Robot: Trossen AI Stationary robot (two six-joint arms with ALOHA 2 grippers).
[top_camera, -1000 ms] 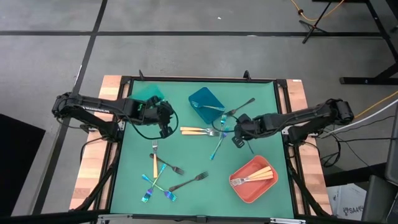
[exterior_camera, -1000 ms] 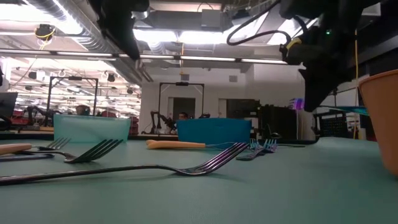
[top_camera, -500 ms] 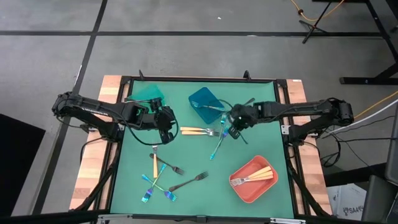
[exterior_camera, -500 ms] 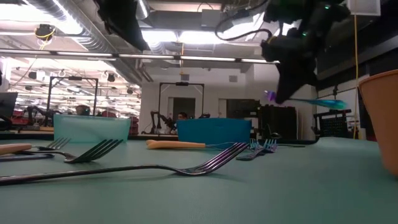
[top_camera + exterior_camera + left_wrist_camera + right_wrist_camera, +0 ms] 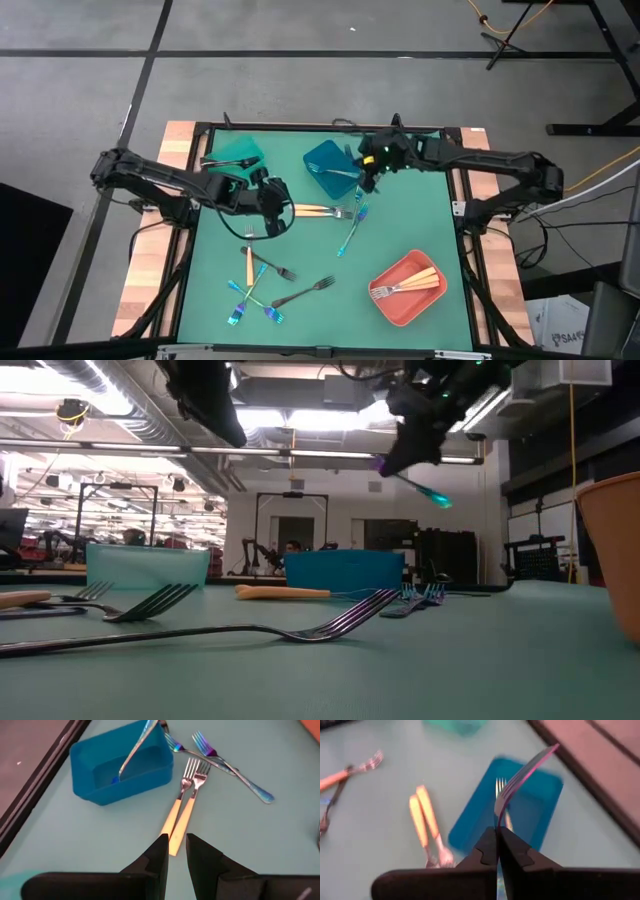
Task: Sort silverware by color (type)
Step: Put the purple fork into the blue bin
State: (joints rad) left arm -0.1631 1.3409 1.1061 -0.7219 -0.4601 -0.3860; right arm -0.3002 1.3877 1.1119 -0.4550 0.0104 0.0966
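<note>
The right gripper [image 5: 498, 839] is clamped on an iridescent fork [image 5: 520, 776], pinching it at the neck so the tines stand free past the fingertips, and it holds the fork in the air above the blue bin [image 5: 331, 167] at the back of the mat. Such a fork looks light, stiff and slick (polished metal, thin in section), so a pinch across the flat of the handle seems the safest hold; grasped on its edge it would likely twist in the jaws. The left gripper [image 5: 176, 851] has its fingers slightly parted with nothing between them, poised high over the mat near the handle ends of the two gold-handled forks [image 5: 184, 806] lying side by side near the bin. These lie touching, so taking one alone probably calls for a narrow bite. More forks [image 5: 262, 283] lie scattered at the mat's front left, and two gold-handled ones rest in the coral bin [image 5: 405, 301].
</note>
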